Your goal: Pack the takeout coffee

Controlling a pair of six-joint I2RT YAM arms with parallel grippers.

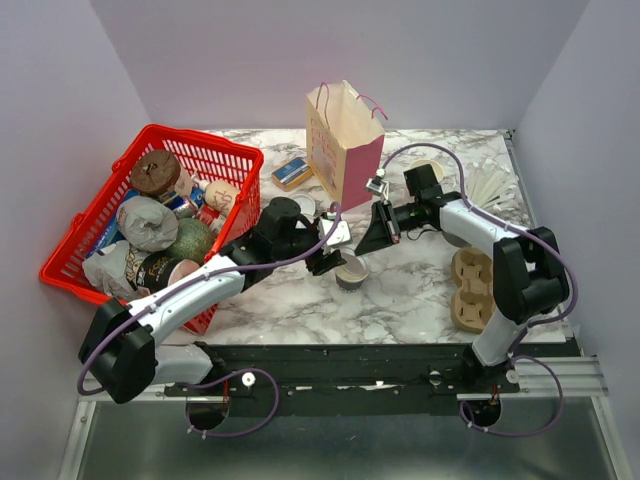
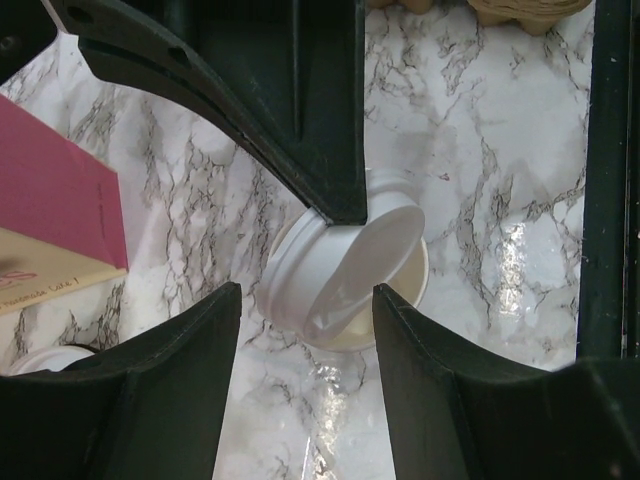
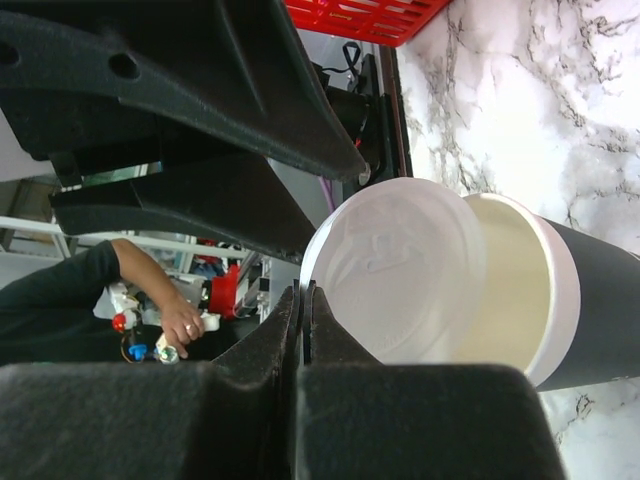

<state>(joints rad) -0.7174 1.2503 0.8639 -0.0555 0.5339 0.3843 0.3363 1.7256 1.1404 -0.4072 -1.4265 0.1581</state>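
Marble tabletop (image 1: 400, 300) carries the takeout coffee cup (image 1: 352, 272) upright at its middle, near the pink paper bag (image 1: 362, 165), its white lid (image 3: 400, 270) tilted with one edge down in the cup's mouth. We see the left gripper (image 2: 300, 300) spread wide, a finger on either side of the cup. Our right gripper (image 3: 303, 300) is clenched, tips at the lid's raised edge, though we cannot tell whether they nip the rim.
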